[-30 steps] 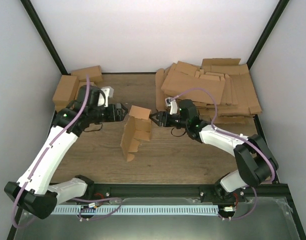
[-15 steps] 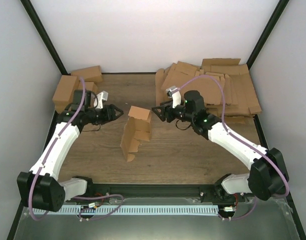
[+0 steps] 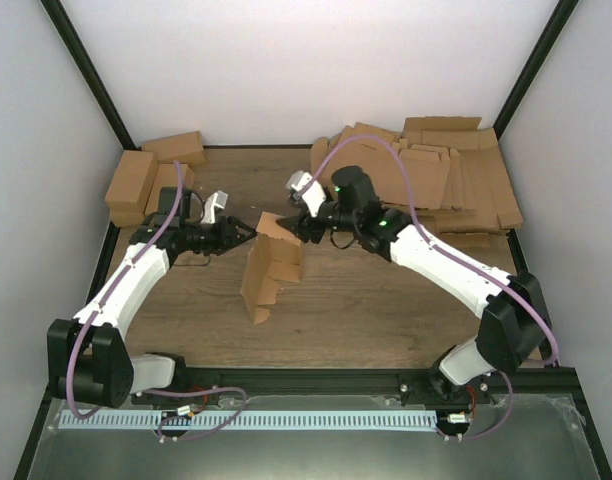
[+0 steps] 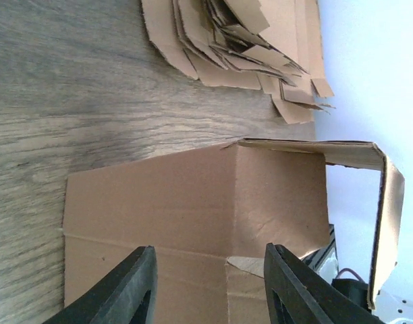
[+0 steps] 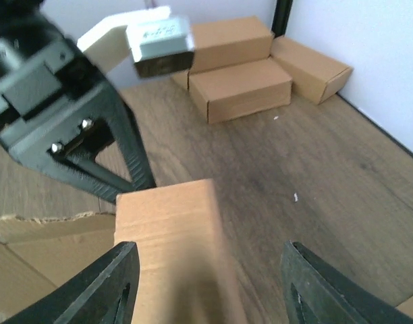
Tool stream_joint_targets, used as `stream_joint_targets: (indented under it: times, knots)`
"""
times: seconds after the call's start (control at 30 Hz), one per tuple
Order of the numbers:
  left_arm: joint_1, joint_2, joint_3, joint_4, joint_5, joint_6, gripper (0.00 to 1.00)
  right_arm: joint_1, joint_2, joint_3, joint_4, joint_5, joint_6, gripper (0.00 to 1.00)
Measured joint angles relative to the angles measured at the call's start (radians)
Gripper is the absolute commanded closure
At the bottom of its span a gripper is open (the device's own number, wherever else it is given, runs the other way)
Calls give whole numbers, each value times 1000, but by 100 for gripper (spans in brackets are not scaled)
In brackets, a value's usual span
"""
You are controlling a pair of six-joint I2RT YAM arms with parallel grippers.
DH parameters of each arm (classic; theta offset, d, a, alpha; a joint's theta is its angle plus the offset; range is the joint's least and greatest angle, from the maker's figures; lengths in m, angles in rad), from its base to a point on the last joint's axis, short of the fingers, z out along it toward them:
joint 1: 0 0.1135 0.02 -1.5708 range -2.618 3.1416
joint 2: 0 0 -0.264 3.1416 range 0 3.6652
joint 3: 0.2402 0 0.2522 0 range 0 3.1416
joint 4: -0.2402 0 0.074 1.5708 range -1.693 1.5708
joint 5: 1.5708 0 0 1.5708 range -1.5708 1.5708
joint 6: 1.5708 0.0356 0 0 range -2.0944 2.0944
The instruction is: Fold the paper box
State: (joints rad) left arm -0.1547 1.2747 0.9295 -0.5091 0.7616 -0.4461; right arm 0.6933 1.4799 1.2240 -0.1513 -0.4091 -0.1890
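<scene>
Tabletop (image 3: 386,310) carried a heap of flat cardboard blanks (image 3: 436,180) back right and several finished boxes (image 3: 146,175) back left. At centre stood the paper box (image 3: 271,265), seemingly half-formed, its flaps unclosed. Left gripper (image 3: 248,229) and right gripper (image 3: 289,222) flanked its top, both spread, pinching nothing. No writing was legible.
</scene>
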Motion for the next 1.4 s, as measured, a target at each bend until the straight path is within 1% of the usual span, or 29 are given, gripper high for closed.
stream_joint_targets:
  times: [0.17, 0.3, 0.57, 0.7, 0.8, 0.93, 1.03, 1.27, 1.4]
  knots:
    - [0, 12, -7, 29, 27, 0, 55, 75, 57, 19, -67, 90, -95, 45]
    - [0, 26, -17, 46, 35, 0, 56, 106, 68, 19, -105, 157, -141, 50]
    - [0, 35, -34, 70, 48, -3, 56, 160, 68, 19, -110, 288, -222, 50]
    - [0, 35, -35, 71, 48, -3, 56, 204, 68, 18, -109, 353, -261, 48]
    - [0, 35, -42, 77, 48, -3, 56, 227, 67, 14, -102, 386, -271, 46]
    - [0, 35, -49, 82, 54, -4, 56, 234, 48, -11, -88, 396, -270, 47]
    - [0, 35, -50, 88, 53, -4, 56, 234, 16, -30, -85, 395, -264, 50]
    - [0, 35, -58, 104, 56, -6, 56, 234, -22, -34, -80, 395, -240, 65]
    - [0, 33, -61, 108, 59, -8, 56, 235, -21, -34, -93, 393, -225, 66]
